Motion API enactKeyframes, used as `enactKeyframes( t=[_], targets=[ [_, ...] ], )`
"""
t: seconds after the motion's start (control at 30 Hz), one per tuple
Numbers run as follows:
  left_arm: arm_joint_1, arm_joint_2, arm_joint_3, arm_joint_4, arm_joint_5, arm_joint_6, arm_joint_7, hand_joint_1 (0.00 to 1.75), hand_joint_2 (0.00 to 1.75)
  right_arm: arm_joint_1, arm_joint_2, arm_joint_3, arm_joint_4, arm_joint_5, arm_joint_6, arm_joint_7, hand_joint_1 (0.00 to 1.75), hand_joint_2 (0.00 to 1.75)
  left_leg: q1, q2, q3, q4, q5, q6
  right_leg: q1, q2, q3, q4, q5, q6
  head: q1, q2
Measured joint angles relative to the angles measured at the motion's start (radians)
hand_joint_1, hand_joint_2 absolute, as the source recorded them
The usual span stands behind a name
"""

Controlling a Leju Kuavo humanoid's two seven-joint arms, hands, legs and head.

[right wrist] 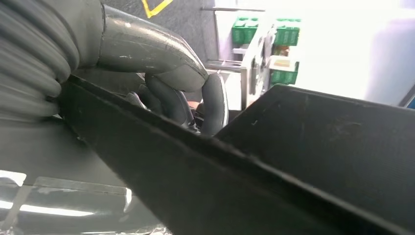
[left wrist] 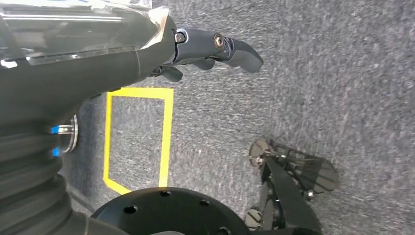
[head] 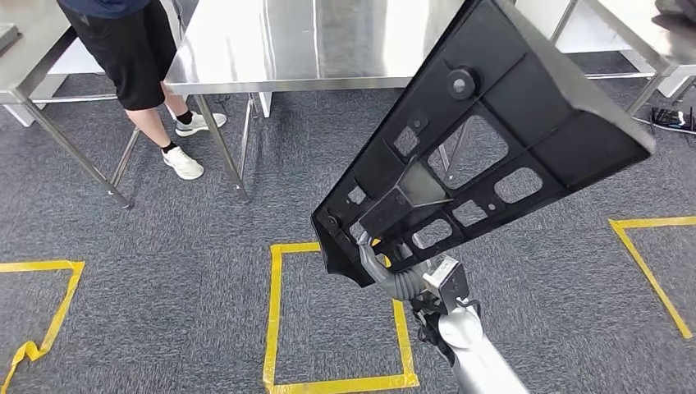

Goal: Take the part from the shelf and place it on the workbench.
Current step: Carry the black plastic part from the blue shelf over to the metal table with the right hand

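Observation:
A large black plastic part (head: 492, 123), a flat ribbed panel with several cut-outs, is raised in the air in front of me in the head view. My right hand (head: 386, 263) grips its lower corner from beneath, fingers wrapped around the edge. In the right wrist view the part's dark edge (right wrist: 244, 171) crosses the picture with my right hand (right wrist: 186, 93) curled over it. A steel workbench (head: 312, 41) stands ahead, partly hidden behind the part. My left hand (left wrist: 215, 46) hangs over the carpet with its fingers apart and nothing in them.
A person in black shorts and white shoes (head: 139, 57) stands at the far left, beside the workbench's legs (head: 222, 139). Another steel table (head: 25, 49) is at the far left, one more (head: 648, 41) at the right. Yellow tape squares (head: 279, 320) mark the grey carpet.

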Motion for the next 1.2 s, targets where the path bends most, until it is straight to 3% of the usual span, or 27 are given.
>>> enactKeyframes(
  t=[0.1, 0.2, 0.3, 0.4, 0.47, 1.2],
  targets=[
    [0.001, 0.000, 0.000, 0.000, 0.001, 0.005, 0.000, 0.00, 1.75, -0.001, 0.002, 0.000, 0.000, -0.002, 0.001, 0.000, 1.75, 1.75, 0.003, 0.002, 0.005, -0.008, 0.005, 0.016, 0.000, 0.003, -0.001, 0.000, 0.001, -0.005, -0.002, 0.000],
    [0.000, 0.000, 0.000, 0.000, 0.001, 0.006, 0.000, 0.00, 1.75, -0.001, 0.003, 0.000, 0.000, -0.002, 0.002, 0.000, 1.75, 1.75, 0.003, 0.007, 0.011, -0.018, 0.006, 0.019, 0.005, 0.005, 0.000, 0.000, -0.001, -0.014, -0.004, 0.000],
    [0.000, -0.001, 0.000, 0.000, 0.001, 0.006, 0.000, 0.00, 1.75, -0.001, 0.003, 0.001, 0.000, -0.002, 0.002, 0.000, 1.75, 1.75, 0.005, 0.011, 0.013, -0.024, 0.006, 0.010, 0.009, 0.005, 0.000, 0.001, -0.001, -0.023, -0.003, 0.000],
    [0.000, -0.001, 0.000, 0.000, 0.001, 0.005, -0.002, 0.00, 1.75, -0.001, 0.002, 0.000, 0.000, -0.002, 0.002, 0.000, 1.75, 1.75, 0.008, 0.012, 0.014, -0.028, 0.007, -0.021, 0.011, 0.005, -0.001, 0.001, -0.001, -0.024, -0.003, 0.000],
    [0.000, -0.001, 0.000, 0.000, -0.001, 0.003, -0.003, 0.00, 1.75, -0.001, 0.002, 0.000, 0.000, -0.002, 0.002, 0.000, 1.75, 1.75, 0.008, 0.012, 0.014, -0.028, 0.007, -0.029, 0.012, 0.005, -0.001, 0.002, -0.001, -0.026, -0.003, 0.000],
    [0.000, -0.002, -0.001, 0.000, -0.008, 0.007, -0.006, 0.00, 1.75, -0.001, -0.003, 0.000, 0.000, -0.002, 0.010, 0.000, 1.75, 1.75, 0.000, 0.012, 0.013, -0.022, 0.005, -0.026, 0.005, 0.005, 0.000, 0.001, 0.000, -0.026, -0.003, 0.000]
  ],
)
